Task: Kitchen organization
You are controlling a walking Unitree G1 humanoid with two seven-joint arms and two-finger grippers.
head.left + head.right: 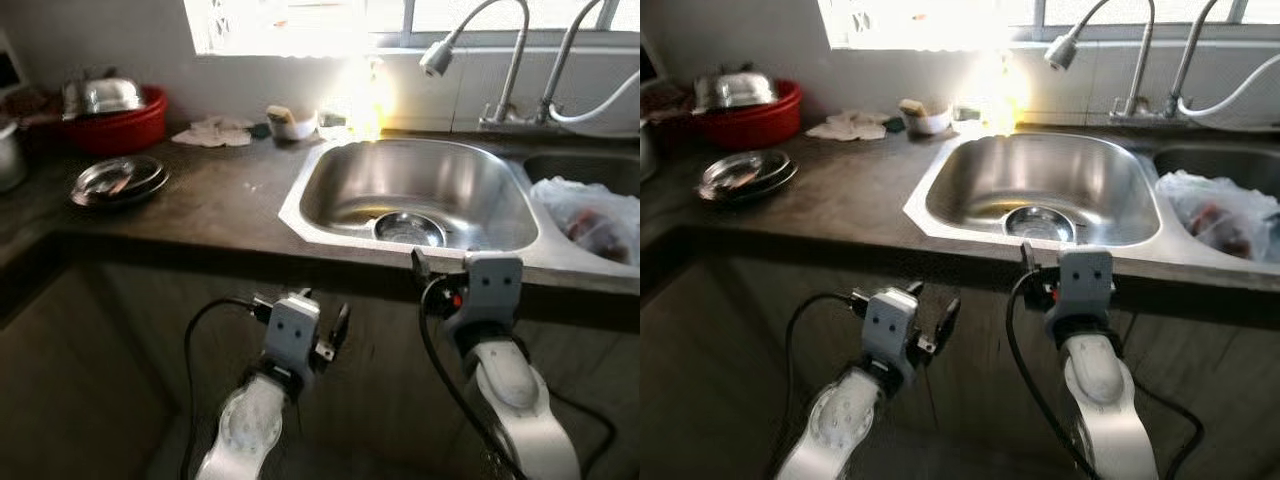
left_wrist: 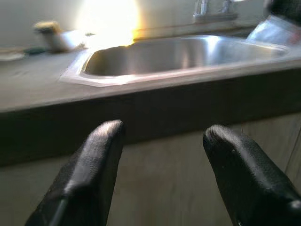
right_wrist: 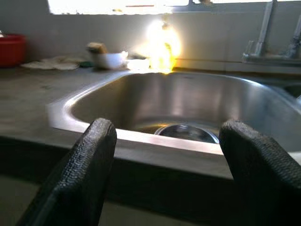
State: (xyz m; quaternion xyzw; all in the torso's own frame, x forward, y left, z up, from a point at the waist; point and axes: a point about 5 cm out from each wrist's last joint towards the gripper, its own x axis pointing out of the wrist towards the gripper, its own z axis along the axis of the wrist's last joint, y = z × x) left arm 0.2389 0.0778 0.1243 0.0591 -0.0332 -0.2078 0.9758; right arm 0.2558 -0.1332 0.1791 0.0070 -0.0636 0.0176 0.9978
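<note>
A small round steel bowl sits in the bottom of the rounded stainless-steel sink basin, which is set into the dark matte bench. Level with the bench's front edge, the right gripper hovers with its textured black fingers spread wide, holding nothing. Lower, before the cabinet front, the left gripper is likewise spread and empty. Stacked shiny steel plates lie near the bench's left end, before a red plastic tub.
</note>
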